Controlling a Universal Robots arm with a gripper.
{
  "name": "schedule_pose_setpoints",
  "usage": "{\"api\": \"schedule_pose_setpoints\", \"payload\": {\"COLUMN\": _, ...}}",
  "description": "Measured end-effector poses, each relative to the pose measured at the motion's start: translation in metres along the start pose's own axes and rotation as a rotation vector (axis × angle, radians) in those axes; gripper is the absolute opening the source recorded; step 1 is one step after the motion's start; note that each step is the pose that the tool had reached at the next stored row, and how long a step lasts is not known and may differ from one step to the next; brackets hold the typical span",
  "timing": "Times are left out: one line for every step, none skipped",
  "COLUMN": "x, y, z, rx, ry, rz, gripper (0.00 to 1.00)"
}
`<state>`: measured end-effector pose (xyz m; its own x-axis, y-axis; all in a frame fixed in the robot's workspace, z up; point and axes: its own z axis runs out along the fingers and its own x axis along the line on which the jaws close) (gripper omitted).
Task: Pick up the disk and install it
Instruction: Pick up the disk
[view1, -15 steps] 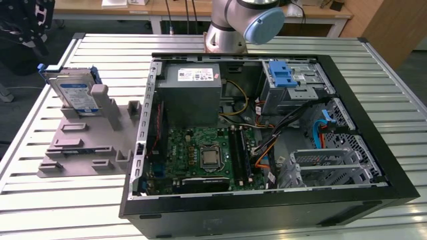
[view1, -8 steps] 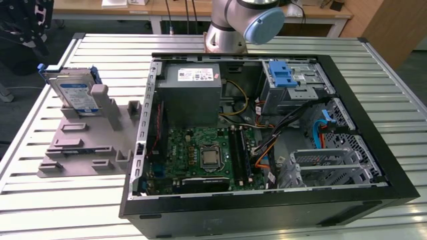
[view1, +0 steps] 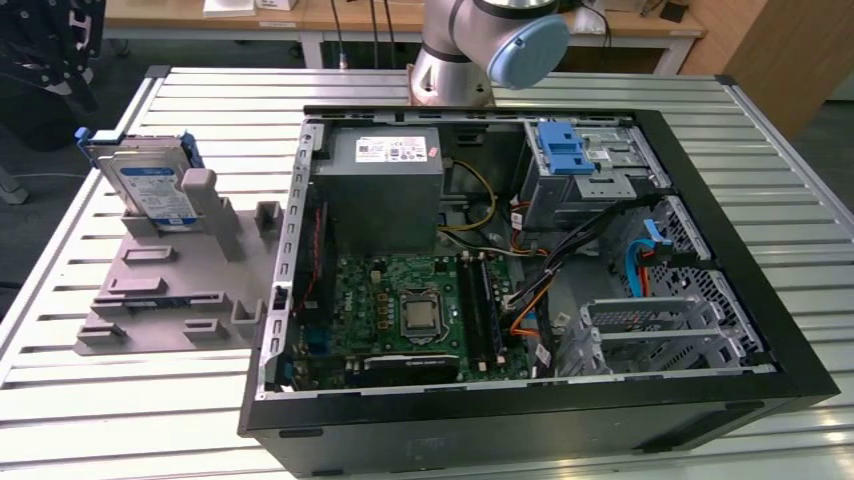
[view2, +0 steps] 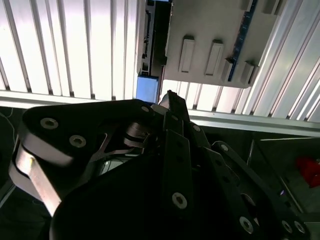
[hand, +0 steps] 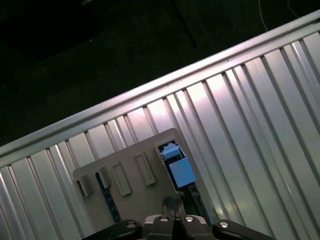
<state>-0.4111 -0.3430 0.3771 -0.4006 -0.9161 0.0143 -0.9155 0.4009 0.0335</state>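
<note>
The disk (view1: 147, 185) stands on edge in a grey holder (view1: 174, 270) on the table, at the exterior view's left of the open computer case (view1: 534, 400). It is silver with a blue-and-white label and blue side rails. My gripper (view1: 51, 50) hangs above and beyond the table's far left corner, apart from the disk. In both wrist views the disk is seen edge-on, by its blue rail (view2: 148, 89) (hand: 177, 167). The gripper (view2: 170, 96) (hand: 173, 201) is shut, with nothing between its fingers.
Inside the case sit a grey power supply (view1: 387, 190), the green motherboard (view1: 407, 305) and a metal drive cage (view1: 594, 180) with a blue latch (view1: 567, 150). The arm's base (view1: 467, 50) stands behind the case. The slatted metal table (view1: 134, 400) ends close to the holder.
</note>
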Motion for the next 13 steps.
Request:
{"api": "schedule_pose_setpoints", "payload": {"x": 0.0, "y": 0.0, "z": 0.0, "rx": 0.0002, "ry": 0.0001, "rz": -0.007, "gripper": 0.11}}
{"api": "schedule_pose_setpoints", "payload": {"x": 0.0, "y": 0.0, "z": 0.0, "rx": 0.0003, "ry": 0.0004, "rz": -0.015, "gripper": 0.11}}
{"api": "schedule_pose_setpoints", "payload": {"x": 0.0, "y": 0.0, "z": 0.0, "rx": 0.0005, "ry": 0.0006, "rz": -0.022, "gripper": 0.11}}
{"api": "schedule_pose_setpoints", "payload": {"x": 0.0, "y": 0.0, "z": 0.0, "rx": 0.0006, "ry": 0.0009, "rz": -0.03, "gripper": 0.11}}
{"api": "schedule_pose_setpoints", "payload": {"x": 0.0, "y": 0.0, "z": 0.0, "rx": 0.0007, "ry": 0.0011, "rz": -0.038, "gripper": 0.11}}
{"api": "schedule_pose_setpoints", "payload": {"x": 0.0, "y": 0.0, "z": 0.0, "rx": 0.0008, "ry": 0.0014, "rz": -0.045, "gripper": 0.11}}
{"api": "schedule_pose_setpoints", "payload": {"x": 0.0, "y": 0.0, "z": 0.0, "rx": 0.001, "ry": 0.0016, "rz": -0.052, "gripper": 0.11}}
{"api": "schedule_pose_setpoints", "payload": {"x": 0.0, "y": 0.0, "z": 0.0, "rx": 0.0012, "ry": 0.0018, "rz": -0.059, "gripper": 0.11}}
{"api": "schedule_pose_setpoints", "payload": {"x": 0.0, "y": 0.0, "z": 0.0, "rx": 0.0013, "ry": 0.002, "rz": -0.066, "gripper": 0.11}}
{"api": "schedule_pose_setpoints", "payload": {"x": 0.0, "y": 0.0, "z": 0.0, "rx": 0.0014, "ry": 0.0022, "rz": -0.072, "gripper": 0.11}}
{"api": "schedule_pose_setpoints", "payload": {"x": 0.0, "y": 0.0, "z": 0.0, "rx": 0.0016, "ry": 0.0024, "rz": -0.079, "gripper": 0.11}}
{"api": "schedule_pose_setpoints", "payload": {"x": 0.0, "y": 0.0, "z": 0.0, "rx": 0.0019, "ry": 0.0026, "rz": -0.086, "gripper": 0.11}}
{"api": "schedule_pose_setpoints", "payload": {"x": 0.0, "y": 0.0, "z": 0.0, "rx": 0.0024, "ry": 0.0028, "rz": -0.095, "gripper": 0.11}}
